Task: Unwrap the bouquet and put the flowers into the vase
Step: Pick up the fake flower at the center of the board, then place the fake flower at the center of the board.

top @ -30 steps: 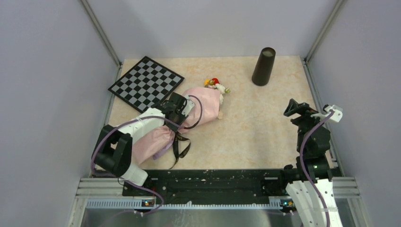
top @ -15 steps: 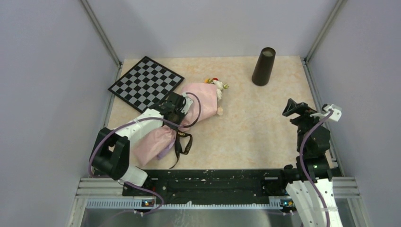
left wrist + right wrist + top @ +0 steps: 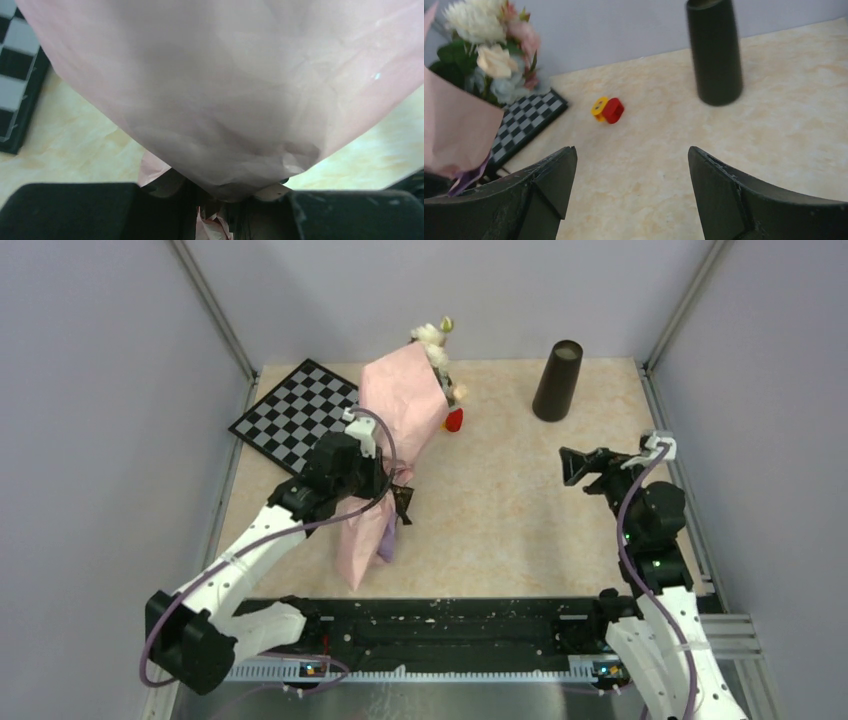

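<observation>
A: Task status?

B: Early. The bouquet is still fully wrapped, pink paper closed around the stems and the black ribbon still tied at the waist. Nothing has been unwrapped and nothing is in the vase.

A: Where does the bouquet sit?

B: Centre-left of the overhead view. It is held steeply tilted, with the wide end toward the top of the frame. I cannot tell whether the narrow lower end touches the table.

A: Who holds it?

B: The left gripper, pinching the paper at the tied waist. Its wrist view shows crumpled pink paper caught between the fingers.

A: And the other arm?

B: The right gripper is spread wide with nothing between its fingers. It sits at the right of the overhead view, well apart from the bouquet and facing it.

A: Containers?

B: There are two. The paper cone holds the flowers; cream, pink and pale-blue heads with green leaves show out of its top. The vase stands upright at the upper right, near the back wall. No stems rise from it, and its inside is too dark to read.

A: Other items?

B: A checkered board lies at upper left, partly behind the bouquet. A red-and-yellow block lies on the table between the bouquet and the vase.

A: What remains?

B: By my judgement, everything: loosen the ribbon, open the paper, free the stems and stand them in the vase.
</observation>
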You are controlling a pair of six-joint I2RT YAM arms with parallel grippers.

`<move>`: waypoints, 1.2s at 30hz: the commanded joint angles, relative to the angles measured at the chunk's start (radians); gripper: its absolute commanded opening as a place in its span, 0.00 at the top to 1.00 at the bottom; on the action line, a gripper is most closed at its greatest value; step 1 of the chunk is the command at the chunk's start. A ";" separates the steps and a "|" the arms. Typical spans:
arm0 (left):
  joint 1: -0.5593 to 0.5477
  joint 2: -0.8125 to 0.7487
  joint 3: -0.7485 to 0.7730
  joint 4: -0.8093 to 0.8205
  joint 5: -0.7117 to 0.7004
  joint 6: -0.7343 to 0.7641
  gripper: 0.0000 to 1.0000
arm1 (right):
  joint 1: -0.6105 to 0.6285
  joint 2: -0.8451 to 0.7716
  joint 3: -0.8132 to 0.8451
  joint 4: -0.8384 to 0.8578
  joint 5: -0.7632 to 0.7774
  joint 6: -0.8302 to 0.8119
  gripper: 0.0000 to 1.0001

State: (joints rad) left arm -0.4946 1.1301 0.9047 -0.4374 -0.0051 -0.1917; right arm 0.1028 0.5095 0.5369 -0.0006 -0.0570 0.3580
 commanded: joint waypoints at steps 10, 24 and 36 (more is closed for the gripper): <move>-0.074 -0.115 -0.038 0.594 0.402 -0.376 1.00 | 0.359 0.283 0.043 0.463 -0.458 0.129 0.12; -0.222 -0.117 -0.056 0.842 0.521 -0.387 1.00 | 0.494 0.388 0.082 0.769 -0.646 0.314 0.08; -0.282 -0.086 -0.040 0.907 0.562 -0.391 1.00 | 0.497 0.396 0.090 0.871 -0.632 0.371 0.13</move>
State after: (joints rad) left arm -0.7437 1.0386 0.8474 0.3580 0.5011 -0.5774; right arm 0.5854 0.9035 0.5724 0.7605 -0.6830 0.6952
